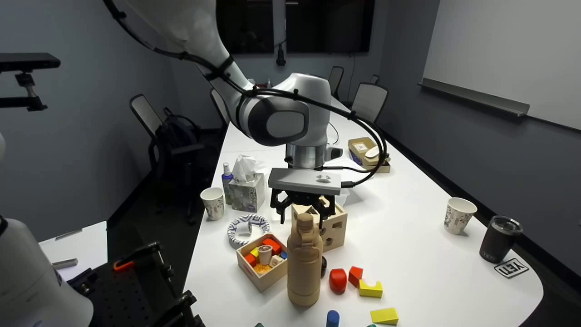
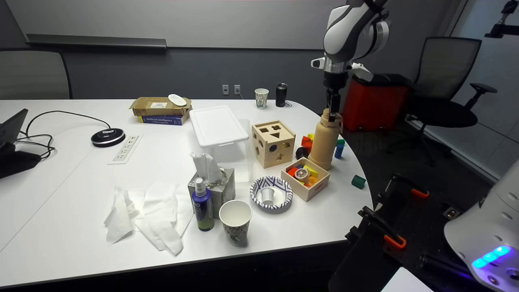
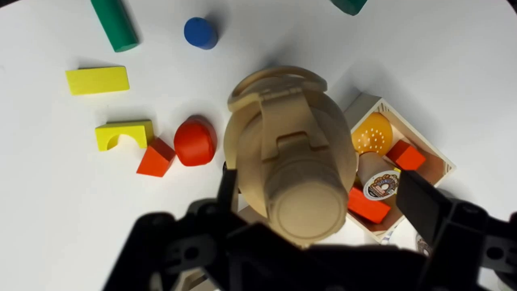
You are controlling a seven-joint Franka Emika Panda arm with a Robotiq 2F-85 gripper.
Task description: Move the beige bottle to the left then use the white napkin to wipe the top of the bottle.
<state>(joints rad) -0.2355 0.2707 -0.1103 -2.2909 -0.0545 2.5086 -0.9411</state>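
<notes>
Robotiq gripper (image 1: 302, 222) spread wide, holding nothing. Beige handled bottle (image 1: 304, 265) upright below it, long axis near vertical; its cap (image 3: 309, 214) shows between the fingers (image 3: 420, 202), nearer one. Judged: centring should precede closing.

— See the bottle (image 1: 304, 268)?
— Beneath the pincer (image 1: 302, 223), on the tabletop (image 1: 422, 268). In an exterior view, see a box (image 1: 273, 277) left of the pincer, loose blocks (image 1: 355, 276) right, shape sorter (image 1: 333, 232) behind.
— Find the napkin (image 2: 160, 217)?
— In an exterior view, well left of the pincer.
</notes>
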